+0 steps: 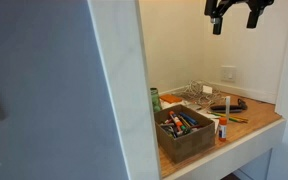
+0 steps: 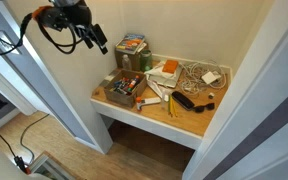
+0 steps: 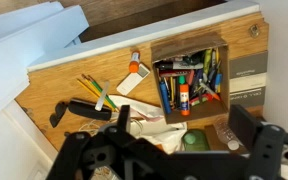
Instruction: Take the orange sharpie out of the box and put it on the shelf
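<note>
The small brown box stands on the tan wooden shelf and holds several pens and markers. An orange marker lies among them near the box's middle. The box also shows in both exterior views, as does the shelf. My gripper is open and empty, its two dark fingers framing the bottom of the wrist view. In both exterior views the gripper hangs well above the shelf and apart from the box.
Beside the box lie a white stick with an orange cap, loose pencils, a black glasses case, crumpled paper and cables, a green-lidded bottle and a book. White walls enclose the recess.
</note>
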Tool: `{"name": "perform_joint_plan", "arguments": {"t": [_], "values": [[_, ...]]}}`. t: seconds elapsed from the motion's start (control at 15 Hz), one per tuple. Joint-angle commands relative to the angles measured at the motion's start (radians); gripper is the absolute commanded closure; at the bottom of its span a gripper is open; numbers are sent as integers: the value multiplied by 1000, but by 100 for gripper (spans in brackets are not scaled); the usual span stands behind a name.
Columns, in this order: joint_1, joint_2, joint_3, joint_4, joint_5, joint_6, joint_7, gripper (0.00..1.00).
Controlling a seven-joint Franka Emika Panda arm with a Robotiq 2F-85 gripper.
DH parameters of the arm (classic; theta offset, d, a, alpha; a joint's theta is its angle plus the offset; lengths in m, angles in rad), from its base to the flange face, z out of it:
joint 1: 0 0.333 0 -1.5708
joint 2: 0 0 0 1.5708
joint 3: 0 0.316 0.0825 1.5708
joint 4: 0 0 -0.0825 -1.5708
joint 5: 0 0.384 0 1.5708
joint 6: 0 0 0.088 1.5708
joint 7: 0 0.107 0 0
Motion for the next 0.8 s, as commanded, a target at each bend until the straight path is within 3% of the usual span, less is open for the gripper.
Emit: {"name": "perform_joint_plan", "arguments": {"t": [0.0,0.4,0.73], "values": [[9,1,-7,2,-4,-2,3,0],[9,1,-7,2,-4,-2,3,0],[32,161,-12,60,9,17,-67,0]]}}
